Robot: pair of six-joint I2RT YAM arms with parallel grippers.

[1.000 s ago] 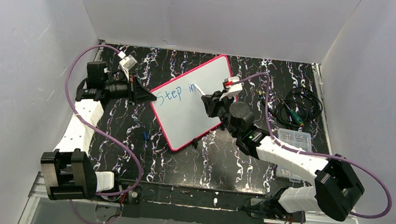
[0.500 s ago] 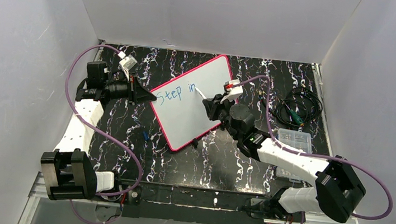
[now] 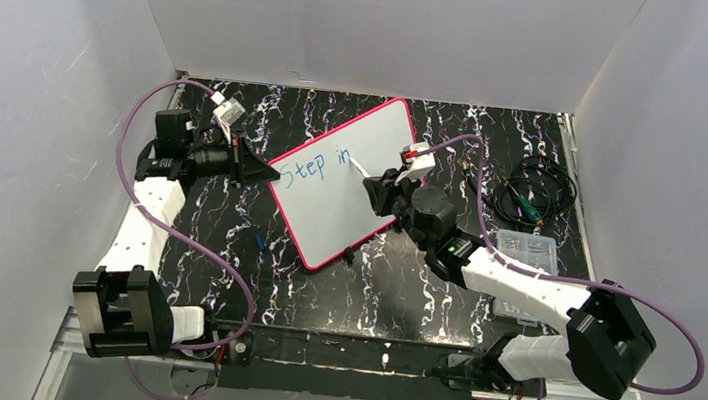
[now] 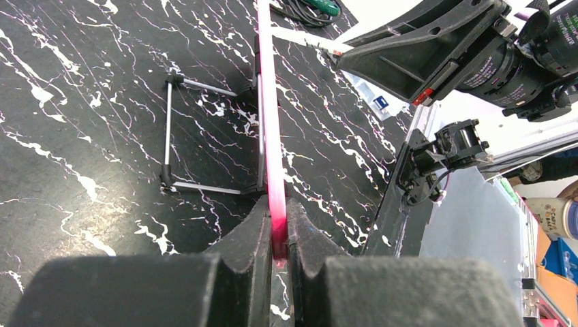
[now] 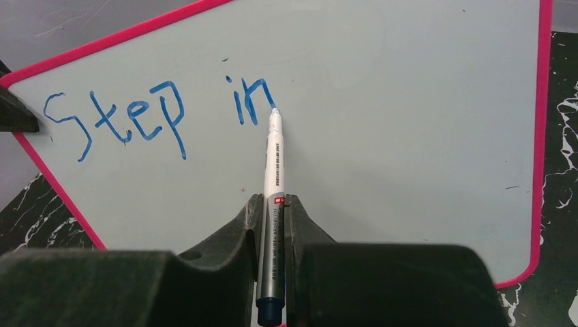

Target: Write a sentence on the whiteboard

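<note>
Whiteboard (image 3: 349,210) is being held standing mid-table, edge being pinched by L gripper (image 4: 275,225). Marker pen (image 5: 275,163) is being clamped in R gripper (image 5: 273,204), tip being pressed at sentence (image 5: 173,112) ("Step in").

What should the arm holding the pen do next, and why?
Probably pull the tip slightly down the board to finish the n: the marker, clamped in the right gripper, touches the letter's right leg, which stops higher than its left leg.

Lab test booth (3 white walls (image 3: 380,22), black marbled table (image 3: 390,290))
</note>
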